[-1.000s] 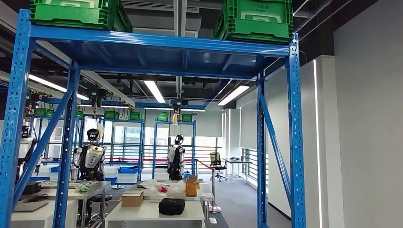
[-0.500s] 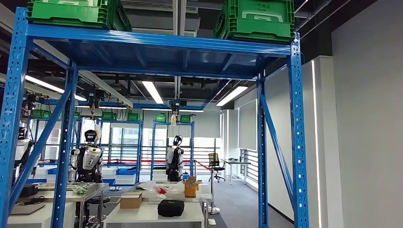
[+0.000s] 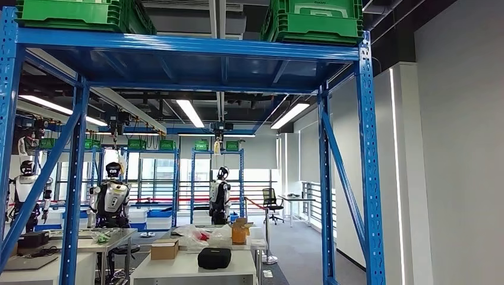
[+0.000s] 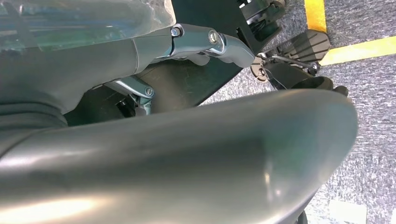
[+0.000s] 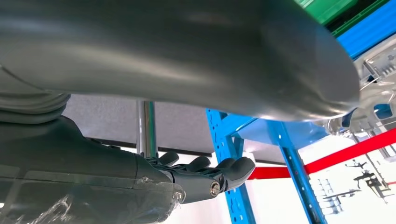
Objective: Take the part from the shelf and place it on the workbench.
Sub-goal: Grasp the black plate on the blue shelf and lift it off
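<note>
Nearest, the left hand (image 4: 196, 154) hangs low over grey carpet with yellow floor tape (image 4: 359, 49) at the upper right of its wrist view; the thick thumb crosses the frame and the silver fingers (image 4: 219, 42) reach out beyond it, with nothing visibly between them, though whether they lie apart or together I cannot tell; the right hand (image 5: 187, 182) is raised, dark fingers (image 5: 233, 170) lying side by side and gently curled at lower centre, nothing in them, a blue shelf post (image 5: 229, 158) just behind. Further out, the head view looks up through the blue shelf (image 3: 190, 47); two green crates (image 3: 312, 21) sit on its top deck at upper left and upper right, probably stored high to keep the bay below open. The part itself I cannot pick out, so its position, heading and long axis cannot be told; in my judgement the pick is not yet begun. Farthest, a white table (image 3: 190, 270) with a black case (image 3: 214, 257) and other robots (image 3: 113, 202) stand across the hall.
</note>
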